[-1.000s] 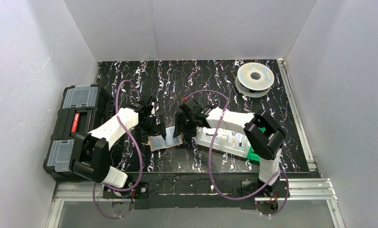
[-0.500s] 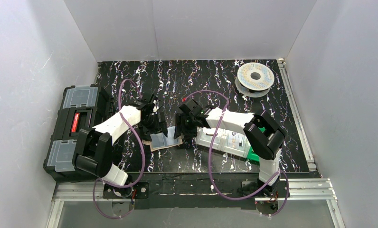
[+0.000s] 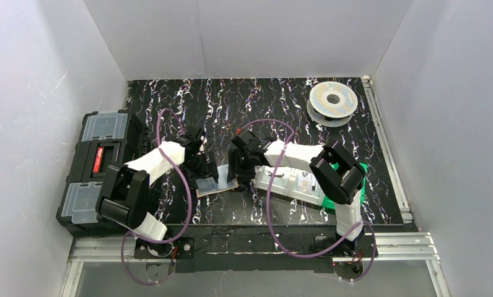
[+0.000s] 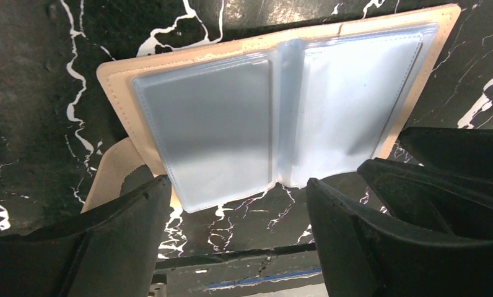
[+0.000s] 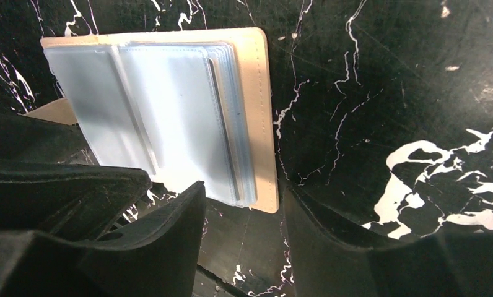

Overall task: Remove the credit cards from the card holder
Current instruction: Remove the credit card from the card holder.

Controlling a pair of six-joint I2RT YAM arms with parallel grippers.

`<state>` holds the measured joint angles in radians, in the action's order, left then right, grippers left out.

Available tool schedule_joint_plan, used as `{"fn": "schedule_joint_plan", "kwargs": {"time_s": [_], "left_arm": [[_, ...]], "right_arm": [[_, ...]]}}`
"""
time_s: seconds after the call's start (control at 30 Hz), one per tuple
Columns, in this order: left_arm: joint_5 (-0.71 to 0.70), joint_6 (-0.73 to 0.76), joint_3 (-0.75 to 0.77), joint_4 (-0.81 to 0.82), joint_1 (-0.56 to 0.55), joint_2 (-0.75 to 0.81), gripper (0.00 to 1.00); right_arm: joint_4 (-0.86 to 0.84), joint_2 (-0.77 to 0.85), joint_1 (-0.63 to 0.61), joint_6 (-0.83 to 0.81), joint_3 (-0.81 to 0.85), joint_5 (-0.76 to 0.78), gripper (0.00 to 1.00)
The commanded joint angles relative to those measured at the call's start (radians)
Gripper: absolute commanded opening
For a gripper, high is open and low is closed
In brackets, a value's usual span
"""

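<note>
left gripper (image 3: 205, 175) down at the counter (image 3: 256, 99), just right of the black toolbox (image 3: 98, 162). jaws well apart, nothing clamped. from the left wrist, same gripper (image 4: 236, 187) straddling the near edge of the card holder (image 4: 117, 80): one finger (image 4: 108, 241) low over a tan flap (image 4: 111, 173) at the left corner, the other (image 4: 355, 241) below the right panel. contact with the leather: cannot tell.

card holder (image 3: 219, 185) flat and spread open on the black marbled counter, between the two grippers, tan border showing around the edge. plastic card sleeves (image 4: 207, 133) pale blue and shiny, lying within both panels of the holder.

right gripper (image 3: 235, 176) just right of the holder, tipped down, jaws partly apart, no hold seen on anything. from the right wrist, same gripper (image 5: 243, 197) with the holder's near corner (image 5: 262, 124) sitting between the fingers; touching or not, unclear.

further right: clear compartment tray (image 3: 290, 180) partly under the right arm, green bin (image 3: 359, 168) showing past the elbow. far right corner: spool (image 3: 332, 99) lying flat, well apart from the rest.
</note>
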<state>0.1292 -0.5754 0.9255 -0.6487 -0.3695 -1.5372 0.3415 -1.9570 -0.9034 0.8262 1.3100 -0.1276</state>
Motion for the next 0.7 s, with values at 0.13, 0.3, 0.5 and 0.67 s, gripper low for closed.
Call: {"fn": "schedule_joint_plan", "kwargs": {"time_s": [0.13,0.3,0.5,0.67], "left_arm": [[0.087,-0.033,-0.011,0.085,0.002,0.005,0.73],[0.119,-0.050,0.009,0.104,0.002,0.069,0.59],[0.167,-0.060,0.049,0.110,0.001,0.079,0.49],[0.184,-0.065,0.087,0.111,-0.009,0.059,0.55]], "right_arm": [[0.004,-0.060,0.006,-0.032,0.036,0.001,0.43],[0.006,-0.086,0.006,-0.042,0.051,-0.025,0.28],[0.010,-0.094,0.004,-0.047,0.065,-0.041,0.26],[0.014,-0.089,0.002,-0.054,0.073,-0.057,0.27]]}}
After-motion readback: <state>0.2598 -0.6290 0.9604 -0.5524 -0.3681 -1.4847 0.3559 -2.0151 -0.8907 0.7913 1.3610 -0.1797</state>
